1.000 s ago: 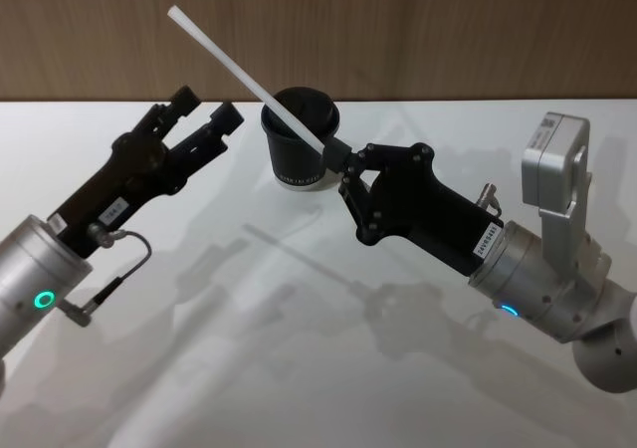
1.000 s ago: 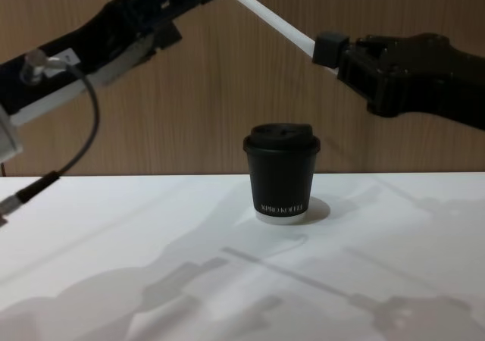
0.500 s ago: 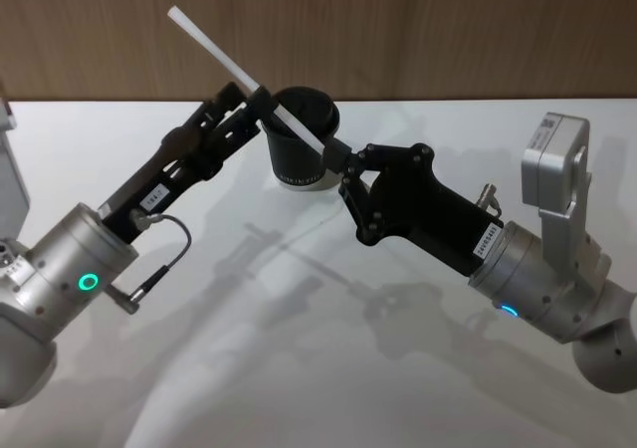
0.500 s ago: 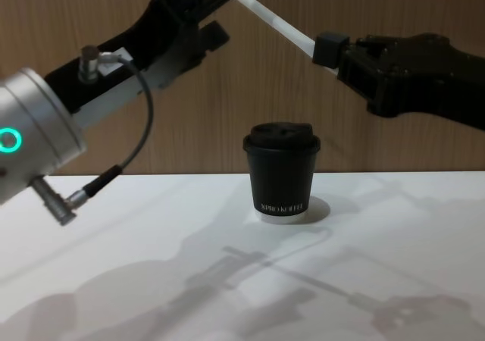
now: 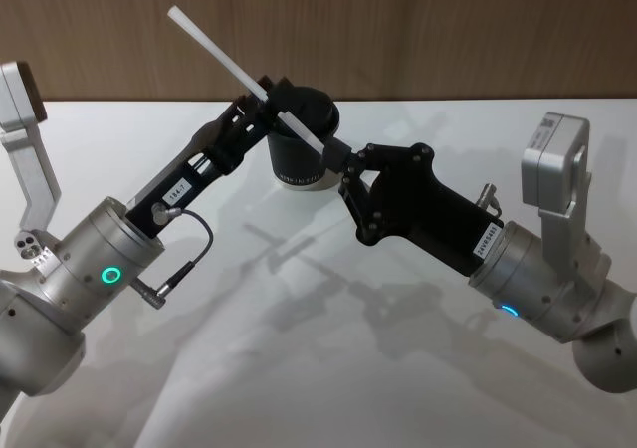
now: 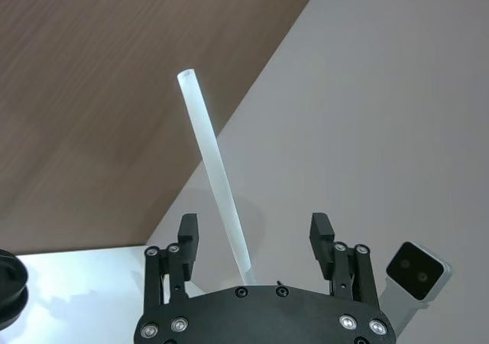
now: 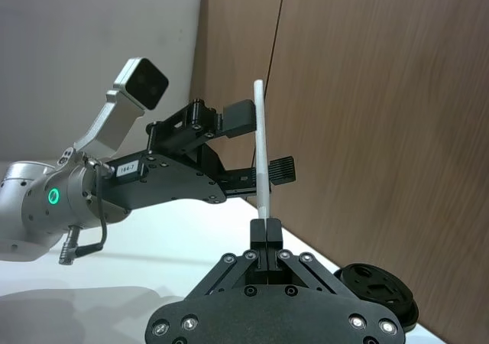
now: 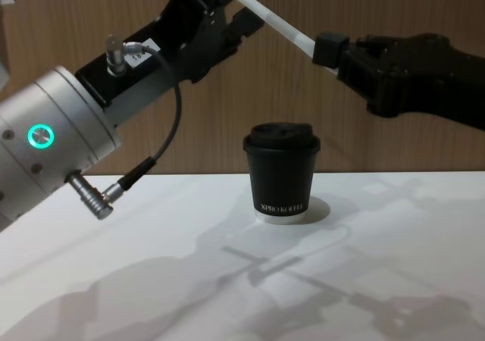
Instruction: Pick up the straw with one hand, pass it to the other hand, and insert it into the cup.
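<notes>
A white bench runs to a wood-panelled wall at 12 o'clock. Two hands work above it.

The right hand, all black and blocky, reaches in from 4 o'clock. Its fingers are pressed fully together on the lower end of the straw. In the chest view this hand hangs well above the cup, toward its 2 o'clock.

The left hand comes in from 8 o'clock on a silver wrist with a glowing green ring. It is spread wide and grips nothing. In the left wrist view its fingers stand on either side of the straw with a gap on each side. The straw runs nearer one finger than the other. In the right wrist view this hand straddles the straw about midway along.

One cup stands on the bench toward 12 o'clock. It is small and black, with a domed black lid, white lettering and a pale bottom rim.

One straw is in play, thin, straight and white. It is held in the air and slants from the right hand's fingertips up toward 10 o'clock. Its lower end is above the cup, not in it.

A thin black cable loops beside the left wrist.
</notes>
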